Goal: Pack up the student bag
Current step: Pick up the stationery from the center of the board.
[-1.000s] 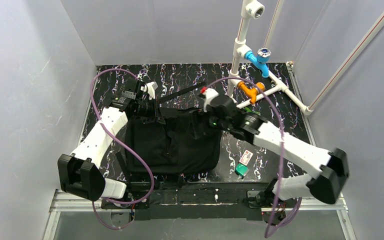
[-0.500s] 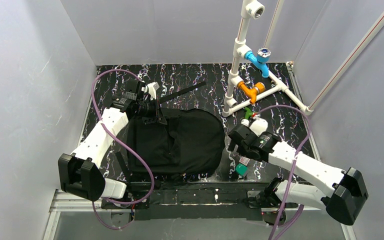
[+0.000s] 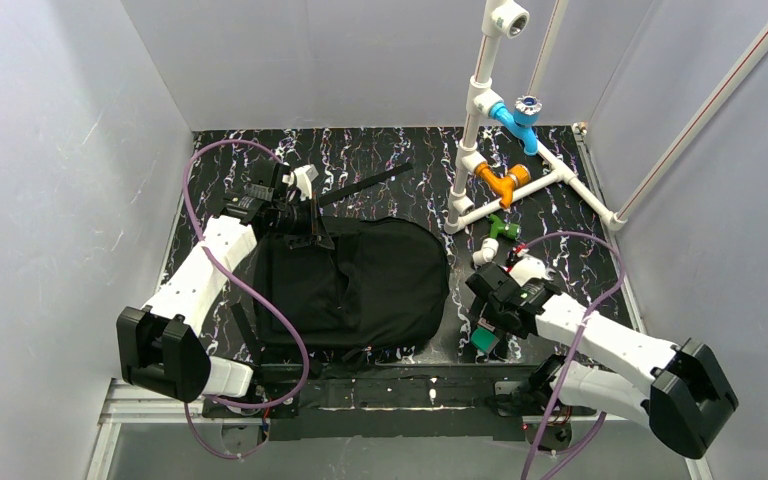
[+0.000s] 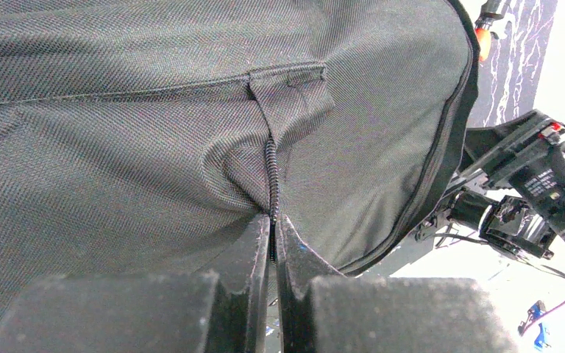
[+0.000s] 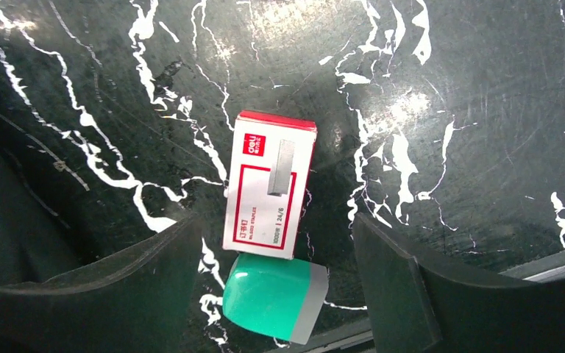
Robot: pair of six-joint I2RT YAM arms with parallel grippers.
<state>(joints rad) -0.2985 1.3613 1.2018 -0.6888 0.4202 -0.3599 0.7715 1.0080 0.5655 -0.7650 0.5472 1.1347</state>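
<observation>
Our left gripper (image 3: 303,216) sits at the far left corner of the bag (image 3: 360,285), its jaws pressed together on a fold of the cloth. In the left wrist view we see the black fingers (image 4: 254,250) of that gripper (image 4: 274,229) pinching a raised seam where a dark coiled zip (image 4: 271,173) runs up the fabric. From that corner the bag (image 4: 154,103) spreads toward the near edge and to the right, lying flat on the desk (image 3: 360,150). It is soft, black and coarsely woven, with a rounded outline on its right side and stitched piping along that edge. A flat black strap (image 3: 365,185) runs from the far corner out across the desk.

To the right, we find the right gripper (image 3: 485,318) low over the desk, close beside the bag's near right edge but apart from it. Its jaws are spread wide and hold nothing. Through the right wrist camera the gripper (image 5: 274,246) frames two small things lying between its fingers (image 5: 154,265). One is a white cardboard box (image 5: 271,195) with red borders and a picture of staples. The other is a smooth green block (image 5: 274,296) with rounded corners and a pale grey end, touching the box's near end. The desk (image 5: 485,110) is glossy black with white marble veins.
</observation>
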